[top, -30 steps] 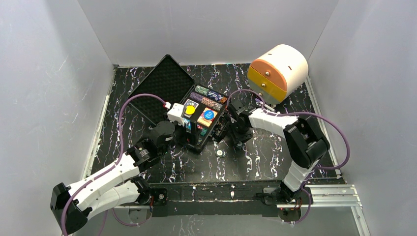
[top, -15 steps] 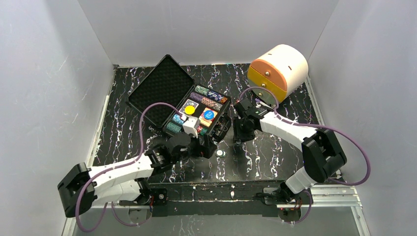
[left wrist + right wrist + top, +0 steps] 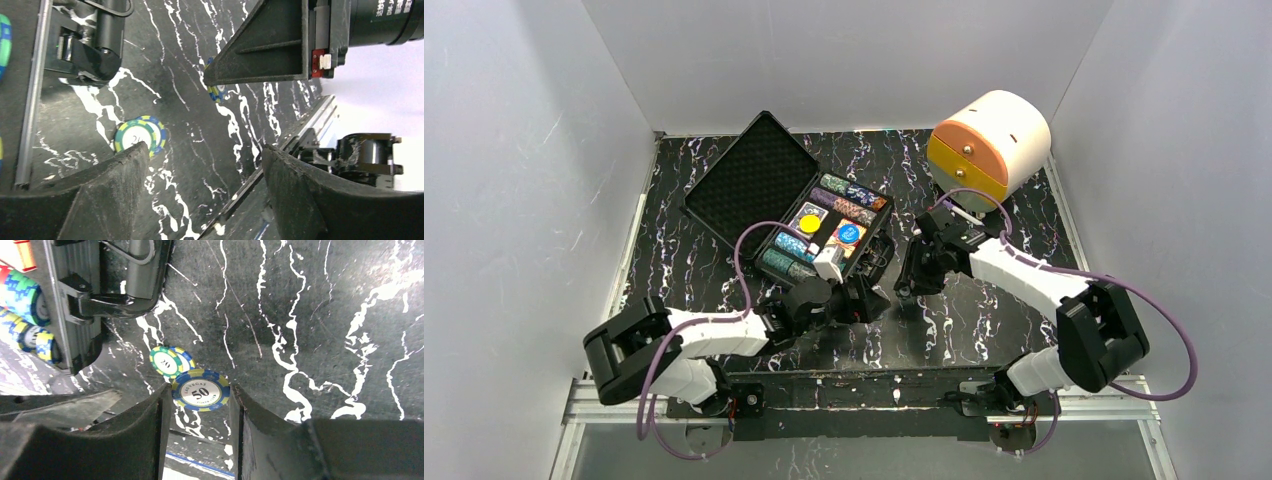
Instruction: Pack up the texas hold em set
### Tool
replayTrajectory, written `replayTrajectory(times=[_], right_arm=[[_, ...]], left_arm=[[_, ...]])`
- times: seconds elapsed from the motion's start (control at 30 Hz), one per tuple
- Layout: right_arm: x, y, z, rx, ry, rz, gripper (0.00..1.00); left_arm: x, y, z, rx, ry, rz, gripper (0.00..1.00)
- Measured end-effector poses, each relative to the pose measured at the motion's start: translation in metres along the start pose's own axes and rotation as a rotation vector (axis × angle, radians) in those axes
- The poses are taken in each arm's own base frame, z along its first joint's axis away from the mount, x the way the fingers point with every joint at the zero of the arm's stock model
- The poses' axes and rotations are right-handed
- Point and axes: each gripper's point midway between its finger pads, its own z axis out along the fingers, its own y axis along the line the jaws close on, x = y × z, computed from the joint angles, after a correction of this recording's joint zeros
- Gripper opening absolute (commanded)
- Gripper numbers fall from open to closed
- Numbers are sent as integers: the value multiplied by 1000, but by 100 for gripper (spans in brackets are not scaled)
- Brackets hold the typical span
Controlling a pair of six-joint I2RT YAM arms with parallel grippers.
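The black case (image 3: 749, 180) of the texas hold em set lies open at the back left, with multicoloured chip rows (image 3: 848, 199) and a yellow round button (image 3: 809, 223) in its base. My right gripper (image 3: 200, 405) is shut on a blue-and-yellow 50 chip (image 3: 201, 390), just above the table beside the case handle (image 3: 142, 275). A green 20 chip (image 3: 166, 362) lies on the table overlapping a blue one. My left gripper (image 3: 205, 155) stands open low over the table, its one finger beside that green chip (image 3: 136, 135). The right gripper (image 3: 907, 288) sits close to its right.
A cream-and-orange round drawer box (image 3: 989, 145) stands at the back right. Grey walls close in the table on three sides. A metal rail (image 3: 1084, 395) runs along the near edge, just beyond the left fingers. Purple cables loop over both arms.
My left arm has swung off the case, right and toward the near edge, down in front of it. The right gripper has risen a little, holding its chip.
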Motion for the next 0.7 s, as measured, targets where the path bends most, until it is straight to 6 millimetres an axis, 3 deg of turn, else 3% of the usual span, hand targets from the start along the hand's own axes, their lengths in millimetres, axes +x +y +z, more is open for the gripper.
replayTrajectory(times=[0.17,0.4,0.57,0.7], right_arm=[[4,7,-6,-50,12,61,28],[12,17,-8,-111,57,106,29],[15,22,-7,-155,76,127,29],[15,21,-5,-168,81,149,29]], left_arm=[[3,-6,12,25,-4,-81,65],[12,-2,31,18,1,-167,69],[5,-17,51,49,-16,-183,58],[5,-18,55,51,-31,-196,48]])
